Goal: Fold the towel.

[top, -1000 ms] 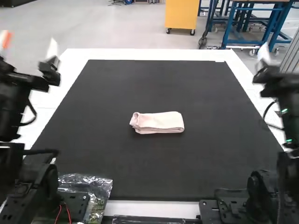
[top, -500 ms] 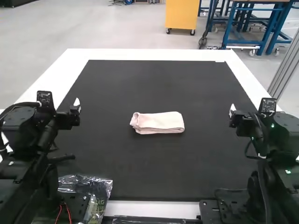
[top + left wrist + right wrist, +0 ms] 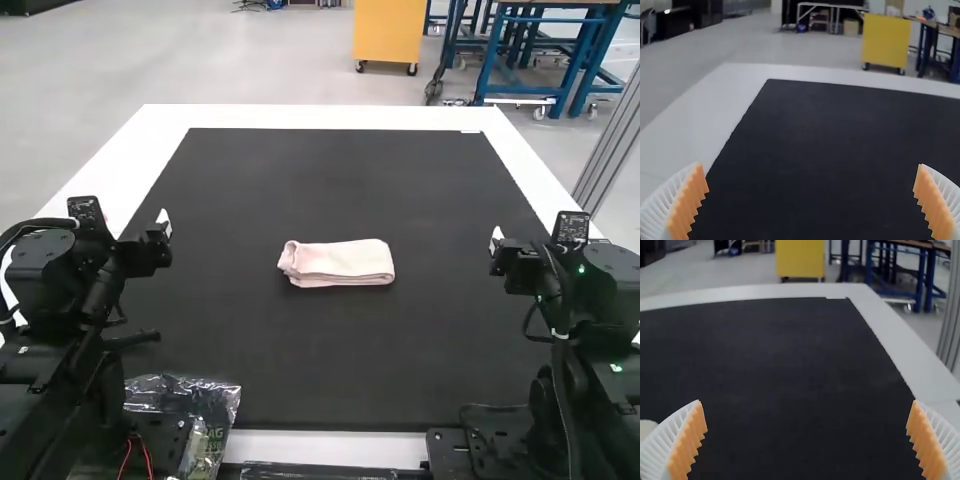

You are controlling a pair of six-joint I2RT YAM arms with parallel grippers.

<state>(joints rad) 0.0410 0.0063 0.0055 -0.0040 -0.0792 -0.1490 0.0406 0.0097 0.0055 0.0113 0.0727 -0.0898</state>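
- The pink towel (image 3: 337, 263) lies on the black mat (image 3: 330, 350), close to its middle.
- It is folded up into a small, long bundle, with its long sides running from left to right. The left end looks round and puffy, and soft layers show along the near side. I cannot tell how many folds it has.
- The black mat lies flat on the white table (image 3: 320, 116), and the table makes a pale edge around it.
- The left gripper (image 3: 165, 224) is up over the left side, well apart from the towel. In the left wrist view, the left gripper (image 3: 811, 175) has its two fingers spread wide, and the mat shows between them.
- The right gripper (image 3: 496, 240) is up over the right side, also well apart from the towel. In the right wrist view, the right gripper (image 3: 807, 412) has its fingers spread wide too, with the mat between them.
- A shiny, see-through plastic bag (image 3: 215, 402) sits by the bottom of the left arm, next to some red wires (image 3: 147, 455).
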